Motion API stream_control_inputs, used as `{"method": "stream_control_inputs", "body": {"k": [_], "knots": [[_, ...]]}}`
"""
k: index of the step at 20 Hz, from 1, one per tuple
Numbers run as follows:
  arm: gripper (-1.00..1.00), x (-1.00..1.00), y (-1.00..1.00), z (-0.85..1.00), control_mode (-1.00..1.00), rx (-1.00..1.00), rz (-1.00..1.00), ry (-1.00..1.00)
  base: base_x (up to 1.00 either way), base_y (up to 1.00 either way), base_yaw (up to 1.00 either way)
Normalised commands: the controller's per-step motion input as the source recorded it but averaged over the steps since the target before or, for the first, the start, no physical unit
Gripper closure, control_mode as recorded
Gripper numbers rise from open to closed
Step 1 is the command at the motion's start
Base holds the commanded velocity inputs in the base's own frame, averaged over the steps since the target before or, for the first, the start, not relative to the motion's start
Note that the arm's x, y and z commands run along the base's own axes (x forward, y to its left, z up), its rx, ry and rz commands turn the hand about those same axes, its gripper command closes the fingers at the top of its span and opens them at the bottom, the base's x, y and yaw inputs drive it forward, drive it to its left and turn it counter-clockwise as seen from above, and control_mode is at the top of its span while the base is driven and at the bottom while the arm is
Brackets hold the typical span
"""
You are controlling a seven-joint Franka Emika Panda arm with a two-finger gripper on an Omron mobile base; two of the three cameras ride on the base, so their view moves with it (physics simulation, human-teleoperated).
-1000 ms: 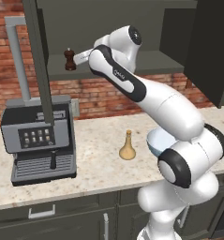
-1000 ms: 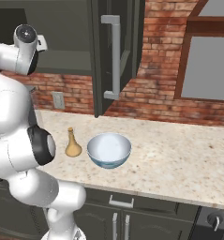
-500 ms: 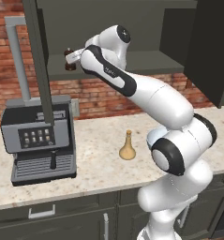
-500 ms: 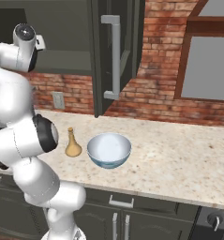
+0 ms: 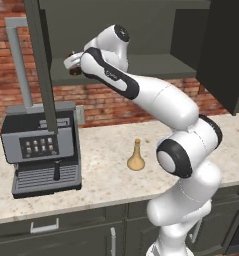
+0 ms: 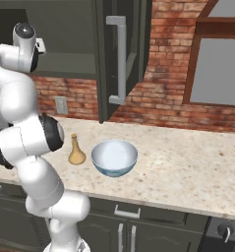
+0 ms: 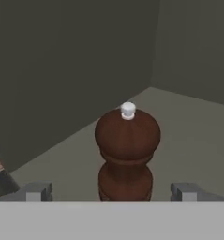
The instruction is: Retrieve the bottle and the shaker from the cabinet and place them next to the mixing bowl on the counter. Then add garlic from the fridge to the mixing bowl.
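Gripper (image 7: 111,191) wide open, nothing grasped; fingertips (image 7: 36,191) standing either side of the shaker (image 7: 127,152), apart from it. Shaker upright on the cabinet (image 7: 76,70) shelf, dead centre in hand view, white knob at 12 o'clock, inner corner of the cabinet behind it at 1 o'clock. In left base view, arm reaching up into the open cabinet, shaker (image 5: 75,70) just showing at the hand, at 10 o'clock. Bottle (image 5: 136,155) upright on the counter (image 5: 106,170), coffee machine (image 5: 41,147) at its 9 o'clock. In right base view, bottle (image 6: 76,150) just beside the mixing bowl (image 6: 114,157), at the bowl's 9 o'clock, not touching.
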Motion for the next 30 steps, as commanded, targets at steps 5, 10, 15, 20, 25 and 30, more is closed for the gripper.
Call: {"method": "stream_control_inputs", "body": {"k": [5,10,15,20,25,30], "knots": [[-1.0,0.3,0.06,-0.16,-1.0,-0.03,0.0,0.04,0.0,0.0,0.0],[-1.0,0.35,0.0,-0.07,-1.0,-0.02,0.0,0.0,0.0,0.0,0.0],[-1.0,0.05,0.05,-0.07,-1.0,0.0,0.0,0.03,0.0,0.0,0.0],[-1.0,0.0,0.06,-0.04,-1.0,0.0,0.0,0.03,0.0,0.0,0.0],[1.0,0.0,0.11,-0.05,-1.0,0.0,0.0,0.01,0.0,0.0,0.0],[1.0,0.0,0.13,-0.06,-1.0,0.0,0.0,0.0,0.0,0.0,0.0]]}}
